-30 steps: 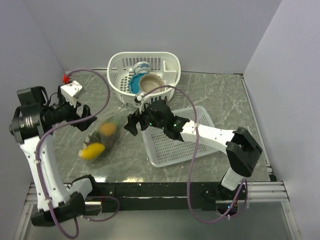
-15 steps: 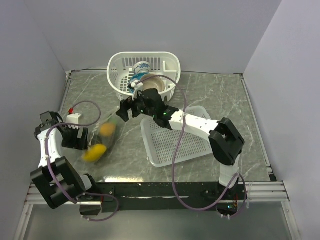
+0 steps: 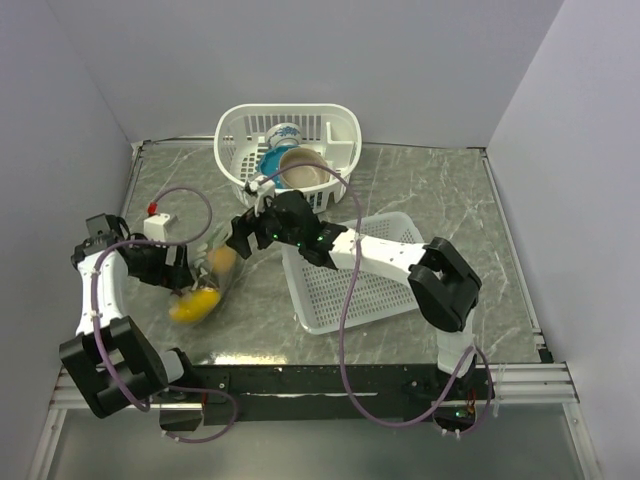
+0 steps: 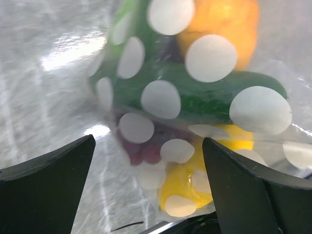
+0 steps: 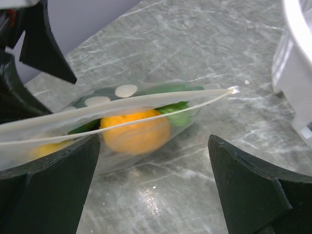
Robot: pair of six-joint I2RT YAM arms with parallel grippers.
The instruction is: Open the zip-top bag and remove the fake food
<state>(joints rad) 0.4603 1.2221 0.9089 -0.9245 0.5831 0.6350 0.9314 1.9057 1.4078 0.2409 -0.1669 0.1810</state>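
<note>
The zip-top bag (image 3: 208, 283) lies on the marble table at the left, dotted and clear. Inside it are a yellow fruit (image 3: 192, 305), an orange fruit (image 3: 223, 260), a green cucumber piece (image 4: 204, 95) and purple grapes (image 4: 141, 148). My left gripper (image 3: 180, 275) is open at the bag's left side. In the left wrist view the bag (image 4: 161, 97) fills the space between its fingers. My right gripper (image 3: 240, 240) is open just above the bag's far end. In the right wrist view the whitish zip strip (image 5: 146, 100) runs across above the orange fruit (image 5: 136, 132), just beyond my fingers.
A round white mesh basket (image 3: 240, 175) with a blue bowl (image 3: 272, 170) and a brown bowl (image 3: 303, 170) stands at the back. A flat white mesh tray (image 3: 340, 290) lies right of the bag, under the right arm. The left wall is close behind the left arm.
The left gripper has moved down, up against the bag. The right gripper has moved left and down toward the bag's far end. The bag has shifted slightly.
</note>
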